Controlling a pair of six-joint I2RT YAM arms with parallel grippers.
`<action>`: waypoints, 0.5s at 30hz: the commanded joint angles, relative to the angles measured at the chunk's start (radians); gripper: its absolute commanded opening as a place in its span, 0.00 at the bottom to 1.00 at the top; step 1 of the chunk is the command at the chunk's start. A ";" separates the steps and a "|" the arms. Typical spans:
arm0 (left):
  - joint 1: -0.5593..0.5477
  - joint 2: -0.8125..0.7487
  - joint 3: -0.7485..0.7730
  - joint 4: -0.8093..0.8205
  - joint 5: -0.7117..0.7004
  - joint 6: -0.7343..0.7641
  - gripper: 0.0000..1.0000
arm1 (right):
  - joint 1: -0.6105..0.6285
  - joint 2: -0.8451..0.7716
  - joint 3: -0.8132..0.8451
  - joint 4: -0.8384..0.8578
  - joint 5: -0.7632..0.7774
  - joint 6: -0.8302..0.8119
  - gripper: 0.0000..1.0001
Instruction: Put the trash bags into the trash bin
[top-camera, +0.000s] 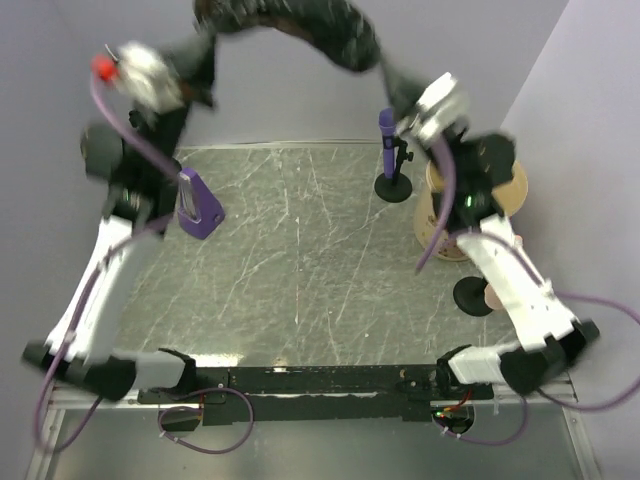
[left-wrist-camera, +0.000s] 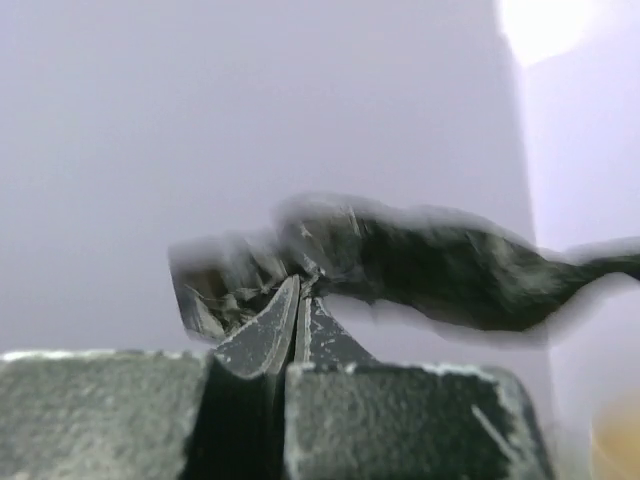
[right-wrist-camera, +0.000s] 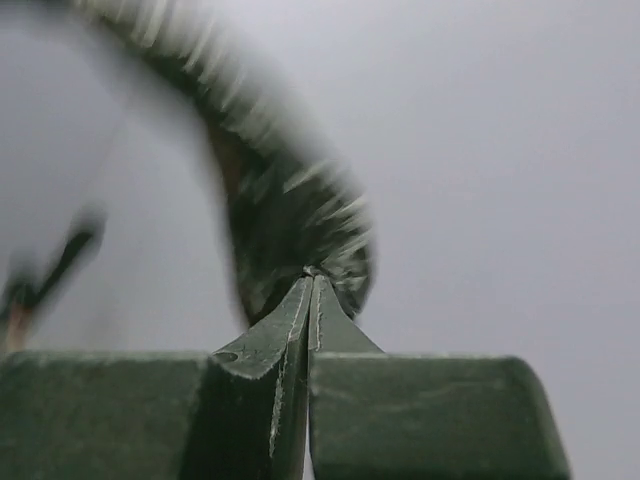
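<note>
Currently, on the left, the left arm is seen held high and reaching toward the far wall, its wrist well above the table (top-camera: 300, 260). The left gripper (top-camera: 205, 55) is clamped fully together, and a fold of the black trash bag (top-camera: 290, 25) is pinched between its tips. This is plain in the left wrist view, where crinkled film is bunched around the closed tips and trails off to the right. Below that arm a purple wedge-shaped object (top-camera: 198, 205) is stood on the table.

In the middle, the bag is strung in a curve between the 2 grippers, up in the air and apart from everything on the table. Only 1 bag is seen, and it is blurred in all 3 views, so its exact shape cannot be told.

On the right, the right gripper (top-camera: 390, 75) is likewise closed tight on the bag's other end. The right arm is bent upward above the trash bin (top-camera: 515, 190), which is stood at the table's right edge near a purple microphone on a stand (top-camera: 386, 135) and is partly hidden by that arm.

The step in hand is judged to be swinging the bag up between both grippers to shake it out. Putting it in the bin afterwards would be done well if the left end were brought rightward over the rim and both ends were lowered into the mouth before either grip is let go. The trailing film should be kept clear of the microphone stand.
</note>
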 joint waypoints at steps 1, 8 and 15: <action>-0.125 -0.122 -0.539 -0.532 0.433 0.780 0.01 | 0.038 0.017 -0.353 -0.794 -0.145 -0.572 0.00; -0.383 -0.084 -0.803 -1.281 0.209 0.986 0.01 | -0.053 -0.316 -0.691 -1.230 -0.421 -0.668 0.00; -0.281 -0.053 -0.691 -1.026 0.254 0.483 0.01 | -0.055 -0.487 -0.815 -0.853 -0.300 -0.269 0.00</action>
